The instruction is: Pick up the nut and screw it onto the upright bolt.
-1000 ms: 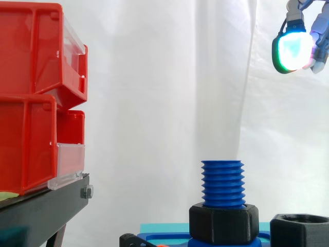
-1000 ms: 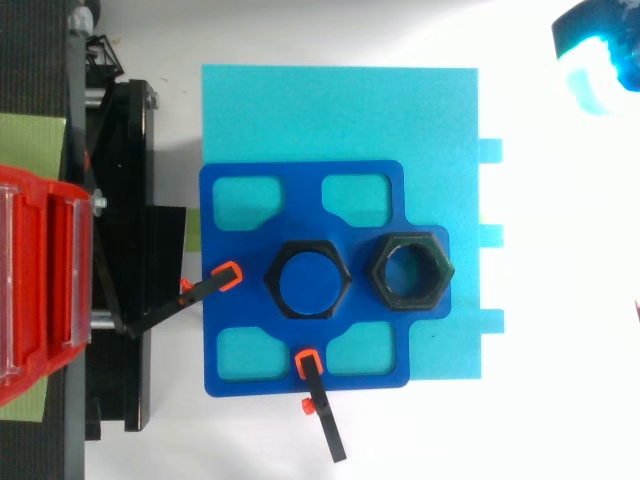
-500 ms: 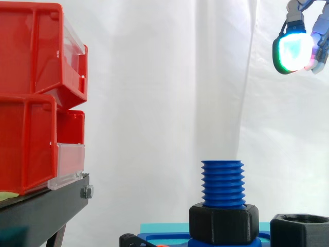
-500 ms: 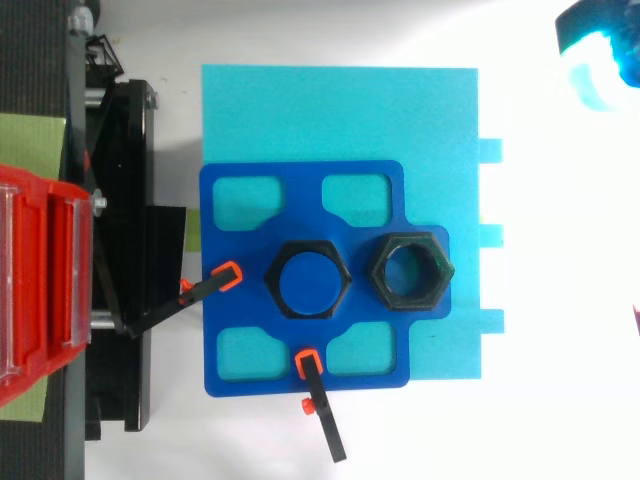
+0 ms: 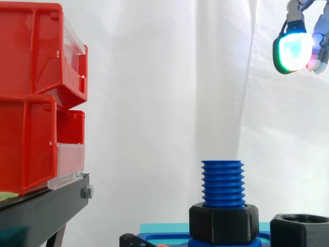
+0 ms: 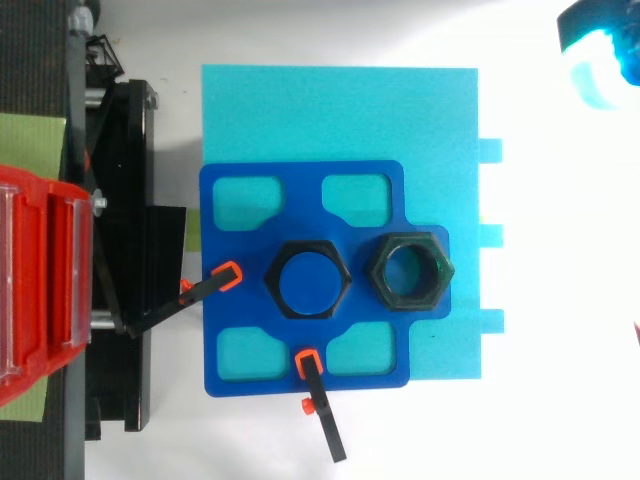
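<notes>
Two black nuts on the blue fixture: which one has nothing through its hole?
The nut nearer the hand: its hole is empty. The other nut sits around the base of the bolt.

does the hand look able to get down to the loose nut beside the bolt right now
Probably yes: the hand hangs high, off to one side, and nothing covers the loose nut. The upright bolt stands close beside it and may crowd the grasp.

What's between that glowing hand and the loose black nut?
Nothing: in the side view only open air before the white curtain separates the hand from the nut, which sits far below it.
</notes>
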You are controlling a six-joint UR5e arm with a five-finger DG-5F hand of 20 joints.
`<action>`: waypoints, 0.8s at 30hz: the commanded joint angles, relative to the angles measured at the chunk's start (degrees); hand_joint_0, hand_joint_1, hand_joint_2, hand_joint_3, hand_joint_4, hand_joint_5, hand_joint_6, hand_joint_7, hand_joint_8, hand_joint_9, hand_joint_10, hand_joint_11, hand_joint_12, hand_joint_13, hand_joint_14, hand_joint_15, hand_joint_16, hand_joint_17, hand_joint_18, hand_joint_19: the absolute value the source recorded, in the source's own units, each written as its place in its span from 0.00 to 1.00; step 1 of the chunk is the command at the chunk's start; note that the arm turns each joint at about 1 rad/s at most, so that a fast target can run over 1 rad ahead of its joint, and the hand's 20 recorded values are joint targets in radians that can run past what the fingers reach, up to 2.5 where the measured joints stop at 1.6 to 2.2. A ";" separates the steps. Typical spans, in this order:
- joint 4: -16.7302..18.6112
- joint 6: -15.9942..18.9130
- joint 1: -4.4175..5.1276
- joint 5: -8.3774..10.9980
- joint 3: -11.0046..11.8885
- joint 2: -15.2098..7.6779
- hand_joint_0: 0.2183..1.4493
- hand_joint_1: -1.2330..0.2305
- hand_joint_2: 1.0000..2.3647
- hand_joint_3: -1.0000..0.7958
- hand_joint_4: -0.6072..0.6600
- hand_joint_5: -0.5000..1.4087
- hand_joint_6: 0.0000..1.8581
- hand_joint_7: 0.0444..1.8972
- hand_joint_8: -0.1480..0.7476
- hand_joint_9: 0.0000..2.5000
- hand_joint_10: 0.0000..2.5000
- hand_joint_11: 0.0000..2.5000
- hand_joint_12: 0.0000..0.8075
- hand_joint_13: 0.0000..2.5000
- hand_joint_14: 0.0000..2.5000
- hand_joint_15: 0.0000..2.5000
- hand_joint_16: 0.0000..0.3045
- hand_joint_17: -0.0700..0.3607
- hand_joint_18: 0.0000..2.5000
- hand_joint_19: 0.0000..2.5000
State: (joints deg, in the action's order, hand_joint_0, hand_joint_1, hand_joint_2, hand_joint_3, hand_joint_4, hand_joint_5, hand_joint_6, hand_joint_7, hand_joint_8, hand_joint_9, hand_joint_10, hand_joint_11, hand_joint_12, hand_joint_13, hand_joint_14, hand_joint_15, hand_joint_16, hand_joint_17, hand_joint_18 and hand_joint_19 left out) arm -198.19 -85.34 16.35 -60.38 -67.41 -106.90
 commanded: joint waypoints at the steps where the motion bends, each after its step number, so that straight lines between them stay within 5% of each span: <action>1: 0.00 0.00 0.00 0.00 0.00 -0.06 0.23 0.49 0.00 0.30 0.70 0.17 0.27 0.46 0.52 0.35 0.00 0.09 0.41 0.38 0.00 0.06 0.16 0.42 0.37 0.10; 6: 0.00 0.00 0.00 0.00 0.00 0.02 0.26 0.61 0.01 0.37 0.68 0.17 0.27 0.46 0.50 0.34 0.00 0.09 0.41 0.36 0.00 0.07 0.16 0.41 0.34 0.11; 24: 0.00 0.00 0.00 0.00 0.00 0.02 0.24 0.66 0.00 0.31 0.67 0.17 0.27 0.45 0.52 0.34 0.00 0.07 0.46 0.29 0.00 0.04 0.17 0.44 0.31 0.10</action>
State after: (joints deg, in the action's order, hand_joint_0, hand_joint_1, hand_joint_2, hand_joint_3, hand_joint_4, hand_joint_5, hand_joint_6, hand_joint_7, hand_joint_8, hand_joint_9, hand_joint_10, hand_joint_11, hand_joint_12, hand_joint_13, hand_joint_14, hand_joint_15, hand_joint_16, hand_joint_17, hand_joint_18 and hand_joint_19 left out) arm -198.19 -85.34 16.35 -60.38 -67.42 -106.88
